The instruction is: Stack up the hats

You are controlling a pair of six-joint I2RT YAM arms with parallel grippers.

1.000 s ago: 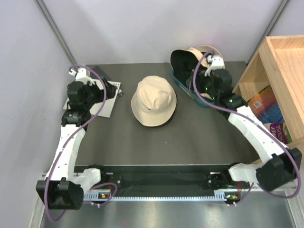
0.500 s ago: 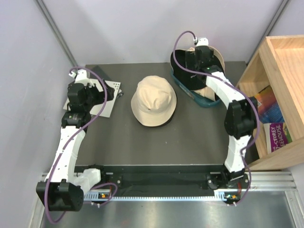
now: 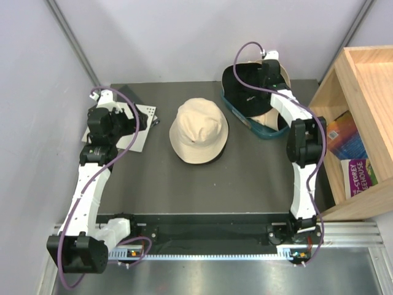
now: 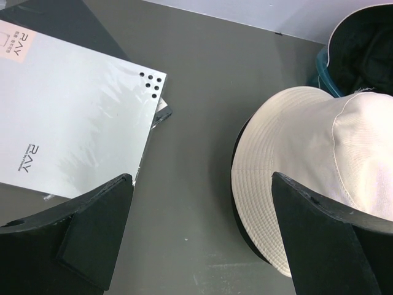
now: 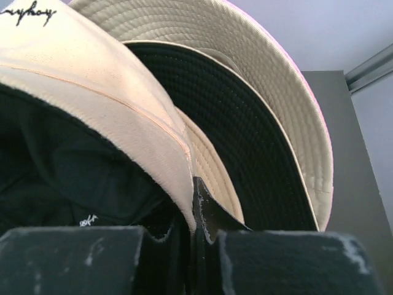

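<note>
A beige hat [image 3: 198, 130] lies crown up in the middle of the table; the left wrist view shows it [image 4: 307, 160] to the right. My left gripper [image 4: 201, 184] hangs open over bare table between that hat and a white booklet, holding nothing. More hats sit in the teal tub [image 3: 261, 130] at the back right, a black one [image 3: 236, 83] among them. My right gripper [image 5: 195, 209] reaches into the tub and is shut on the brim of a pale beige hat [image 5: 92, 98] with a dark inside. A cream, black-lined hat [image 5: 258, 80] stands just behind it.
A white booklet [image 3: 144, 132] on a dark sheet lies at the left, beside my left gripper [image 3: 134, 117]. A wooden shelf unit [image 3: 368, 80] with books [image 3: 344, 132] stands along the right edge. Grey walls close the back and left.
The right arm has swung back over the tub, and its gripper has shut on the pale hat's brim. The left arm and the middle hat have not moved.
</note>
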